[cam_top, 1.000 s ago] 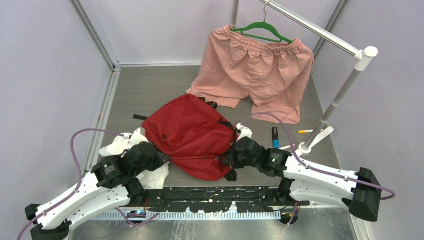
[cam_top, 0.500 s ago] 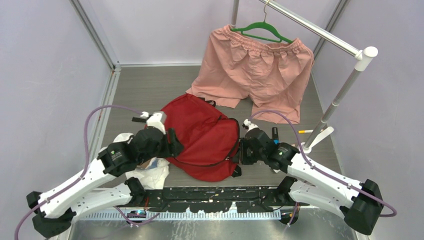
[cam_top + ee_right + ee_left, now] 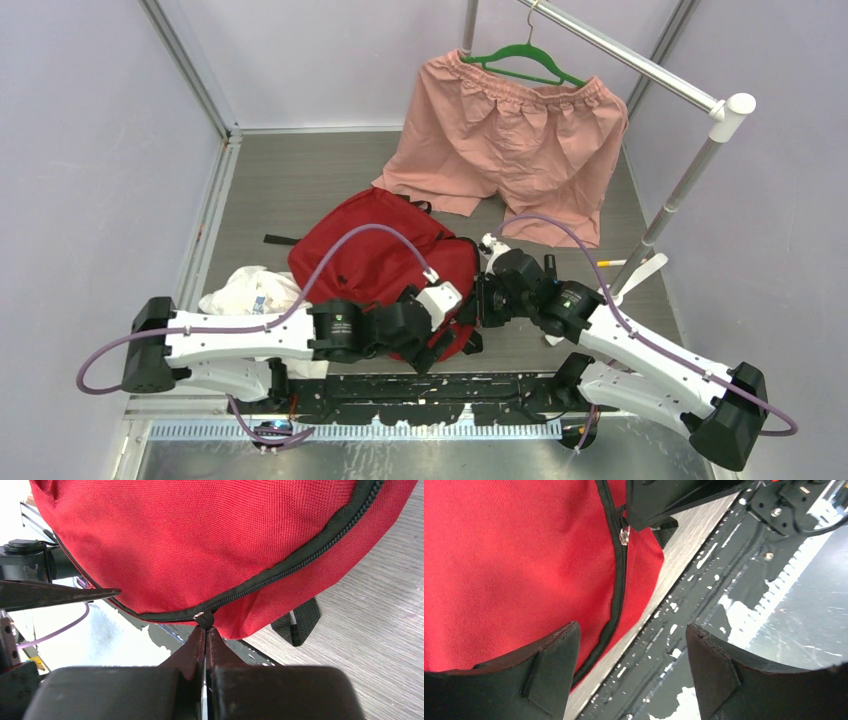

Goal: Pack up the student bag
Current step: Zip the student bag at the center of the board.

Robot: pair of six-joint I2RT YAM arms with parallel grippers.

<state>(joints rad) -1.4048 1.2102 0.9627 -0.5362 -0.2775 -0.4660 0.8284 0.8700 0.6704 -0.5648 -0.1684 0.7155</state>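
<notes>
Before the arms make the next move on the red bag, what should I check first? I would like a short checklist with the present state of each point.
1. Right gripper shut on the zipper pull: ok.
2. Left gripper open, nothing between its fingers: ok.
3. Left gripper bracing the student bag: not ok, it grips no fabric.
4. Zipper teeth closed along the stretches in view: ok.
5. Black strap lying away from the zipper track: ok.
6. Contents of the bag: cannot tell, the inside is hidden.
</notes>
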